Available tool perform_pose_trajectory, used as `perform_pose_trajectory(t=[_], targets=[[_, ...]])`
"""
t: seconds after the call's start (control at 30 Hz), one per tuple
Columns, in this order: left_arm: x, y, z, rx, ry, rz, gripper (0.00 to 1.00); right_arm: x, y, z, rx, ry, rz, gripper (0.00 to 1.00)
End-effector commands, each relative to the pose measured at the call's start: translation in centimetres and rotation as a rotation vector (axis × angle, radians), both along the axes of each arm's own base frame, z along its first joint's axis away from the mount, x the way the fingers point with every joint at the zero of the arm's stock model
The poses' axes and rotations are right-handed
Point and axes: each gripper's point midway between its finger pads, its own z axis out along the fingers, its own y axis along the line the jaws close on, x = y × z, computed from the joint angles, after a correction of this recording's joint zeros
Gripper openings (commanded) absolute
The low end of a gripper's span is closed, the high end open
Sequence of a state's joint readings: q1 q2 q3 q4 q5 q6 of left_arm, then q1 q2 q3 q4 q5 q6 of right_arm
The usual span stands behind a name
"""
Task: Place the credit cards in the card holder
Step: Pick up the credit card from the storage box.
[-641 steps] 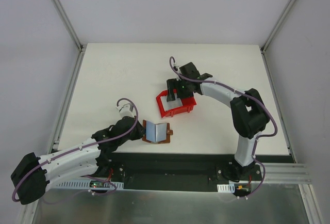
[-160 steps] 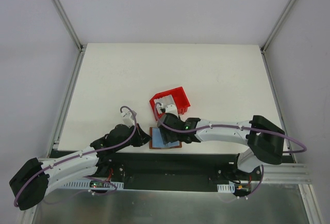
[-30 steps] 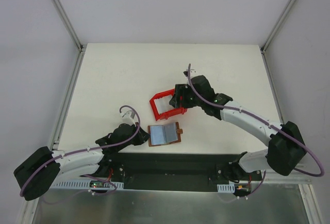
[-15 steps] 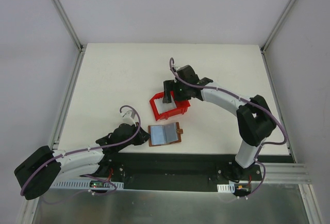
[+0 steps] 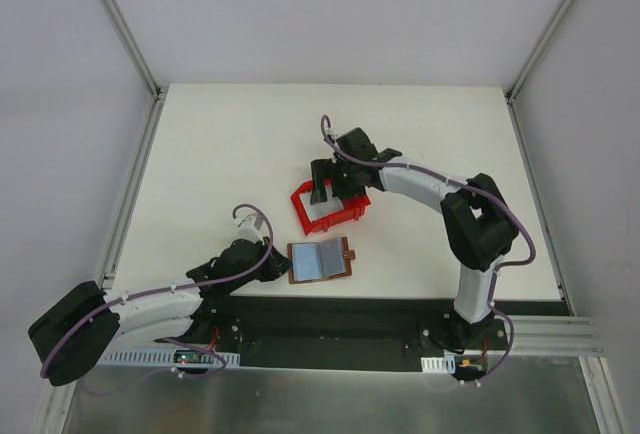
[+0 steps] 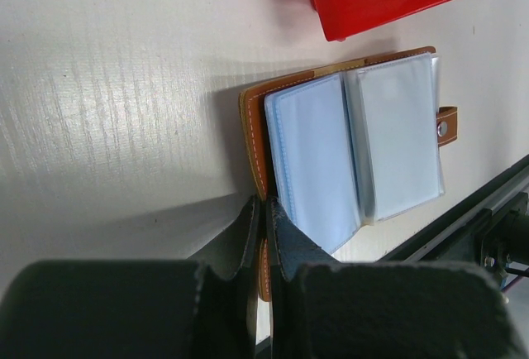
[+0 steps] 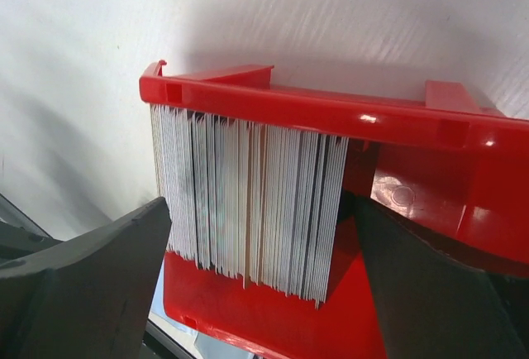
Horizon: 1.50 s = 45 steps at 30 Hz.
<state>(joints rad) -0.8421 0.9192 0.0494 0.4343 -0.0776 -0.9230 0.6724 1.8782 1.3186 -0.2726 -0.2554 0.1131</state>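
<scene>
**Inspector:** Position of the credit cards [image 7: 248,210]?

**Assistant:** They stand on edge, packed in a row inside the red tray [image 7: 331,115], at mid tabletop [image 5: 230,154]. None are held.

**Inspector:** And the right gripper [image 5: 325,187]?

**Assistant:** It is poised over the tray with its jaws spread wide and nothing between them but air and the stack. One finger stands off each end of the row, neither touching. The card faces lie parallel to the finger pads, so in my judgement closing would squeeze the whole pack and not single out one card.

**Inspector:** Where is the card holder [image 5: 318,260]?

**Assistant:** It lies open and flat near the front edge, its pale sleeves upward, just nearer than the tray. The left gripper [image 6: 263,227] is fully closed on its brown cover edge, pinning it.

**Inspector:** Which arm serves the cards?

**Assistant:** The right arm, which is directly above them. The left is occupied at the holder.
</scene>
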Motion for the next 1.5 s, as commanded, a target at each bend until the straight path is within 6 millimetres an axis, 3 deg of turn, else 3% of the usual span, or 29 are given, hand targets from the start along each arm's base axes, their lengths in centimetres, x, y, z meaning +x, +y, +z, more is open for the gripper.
perform_pose_trajectory(t=[0.0,0.5,0.77,1.0,1.17,1.3,1.33,1.37,1.47], targets=[[-0.9,1.1,-1.9,0.066,0.033,-0.021,0.00,0.2,0.8,0.0,0.015,0.023,0.036,0.95],[-0.6,0.7,-1.6,0.066,0.025,-0.029,0.00,-0.4,1.6,4.6,0.137,-0.029,0.062,0.78],[-0.6,0.7,-1.7,0.067,0.027,-0.032,0.00,-0.5,1.4,4.3,0.124,-0.023,0.055,0.66],[-0.6,0.7,-1.7,0.065,0.029,-0.032,0.00,-0.2,0.7,3.5,0.079,-0.020,0.035,0.46],[-0.6,0.7,-1.7,0.065,0.030,-0.030,0.00,0.1,0.8,3.6,0.073,-0.025,0.040,0.25],[-0.7,0.6,-1.7,0.063,0.030,-0.034,0.00,0.4,0.6,3.8,0.060,-0.034,0.043,0.13],[-0.7,0.7,-1.8,0.065,0.033,-0.032,0.00,0.4,0.6,3.8,0.052,-0.033,0.044,0.15],[-0.7,0.7,-1.8,0.065,0.031,-0.033,0.00,0.5,0.4,3.7,0.043,-0.036,0.041,0.30],[-0.8,0.8,-1.9,0.063,0.033,-0.029,0.00,0.8,0.0,3.7,0.022,-0.059,0.037,0.39]])
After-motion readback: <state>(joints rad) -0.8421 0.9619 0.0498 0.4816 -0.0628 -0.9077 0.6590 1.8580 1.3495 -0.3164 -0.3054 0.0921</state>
